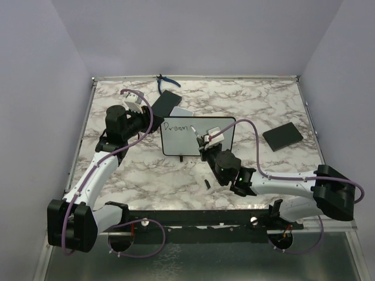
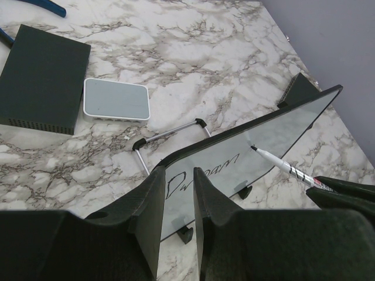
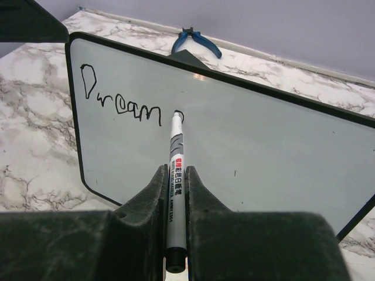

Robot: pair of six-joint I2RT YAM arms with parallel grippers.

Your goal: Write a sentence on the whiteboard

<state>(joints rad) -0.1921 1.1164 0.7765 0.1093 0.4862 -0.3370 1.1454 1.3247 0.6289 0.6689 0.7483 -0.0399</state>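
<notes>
While the left gripper (image 2: pixel 179 190) clamps the black-framed white whiteboard (image 1: pixel 179 143) upright at the centre of the marble-patterned table (image 1: pixel 252 111), the right gripper (image 3: pixel 176 175), closed on a slim white marker pen (image 3: pixel 175 146), touches its tip to the sentence (image 3: pixel 120 102); excess pressure could skew the board.

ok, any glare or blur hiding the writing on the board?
Right wrist: writing sharp on the whiteboard, only a small glint by the top edge. Left wrist: grazing angle, grey sheen, letters foreshortened but readable. Top external: even light, no glare, text tiny.
</notes>
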